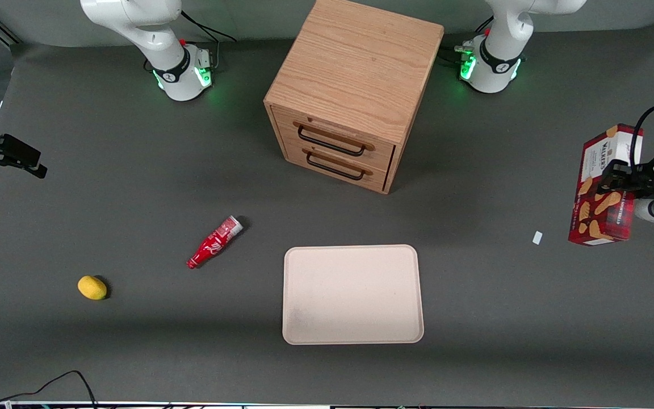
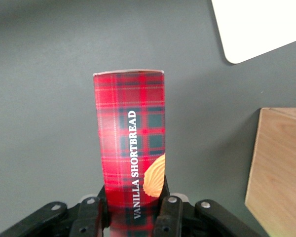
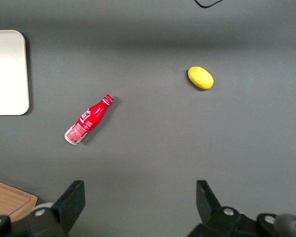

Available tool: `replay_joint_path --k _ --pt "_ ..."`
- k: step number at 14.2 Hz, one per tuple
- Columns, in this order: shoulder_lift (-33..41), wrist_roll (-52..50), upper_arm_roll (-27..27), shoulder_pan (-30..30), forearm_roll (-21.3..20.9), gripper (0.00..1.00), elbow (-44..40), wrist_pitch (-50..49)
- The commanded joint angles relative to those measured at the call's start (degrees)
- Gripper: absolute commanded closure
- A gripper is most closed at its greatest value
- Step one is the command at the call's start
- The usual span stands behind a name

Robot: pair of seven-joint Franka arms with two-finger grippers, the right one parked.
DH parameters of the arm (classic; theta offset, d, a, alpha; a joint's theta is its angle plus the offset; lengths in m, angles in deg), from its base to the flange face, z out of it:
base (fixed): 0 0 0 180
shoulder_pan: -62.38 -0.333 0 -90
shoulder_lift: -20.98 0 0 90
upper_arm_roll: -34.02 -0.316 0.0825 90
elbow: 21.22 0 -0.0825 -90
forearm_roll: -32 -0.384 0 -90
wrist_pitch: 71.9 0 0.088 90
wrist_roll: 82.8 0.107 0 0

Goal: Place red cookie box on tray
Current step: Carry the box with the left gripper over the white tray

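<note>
Nearest the front camera lies the tray (image 1: 352, 294), flat on the grey table (image 1: 474, 341), with nothing on it; one rounded corner of it (image 2: 256, 27) also shows in the left wrist view and another (image 3: 7, 71) in the right wrist view. Toward the parked arm's end of the table, about as near as the tray, sits a lemon (image 1: 92, 287) (image 3: 201, 78). A little farther from the camera, between lemon and tray, a small red bottle (image 1: 214, 242) (image 3: 87, 120) lies on its side, apart from both.

At the working arm's end, well apart from the tray, the gripper (image 1: 616, 177) (image 2: 133, 210) is clamped on the box (image 1: 605, 187) (image 2: 130, 143), its two fingers pressed against the carton's opposite faces near the middle of its length. The box is held standing on end, slightly tilted, and is lifted well clear of the table. A small white scrap (image 1: 537, 237) lies on the table just beside it, toward the tray.

Farther from the camera stands a wooden cabinet (image 1: 352, 85) (image 2: 278, 168) with two drawers, both shut, each with a dark handle facing the tray.
</note>
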Motion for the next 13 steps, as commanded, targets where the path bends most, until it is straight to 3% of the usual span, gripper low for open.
replay_joint_path --k 1,6,9,13 --pt "-5.28 -10.53 5.47 0.63 0.48 1.0 -6.57 -0.92" --pt "-16.71 -31.55 15.42 3.95 0.04 1.0 -15.47 7.31" --pt "-23.64 -35.09 15.61 9.32 -3.2 1.0 -17.57 16.9" --pt "-32.27 -41.58 15.35 12.05 -6.02 1.0 -19.08 26.92"
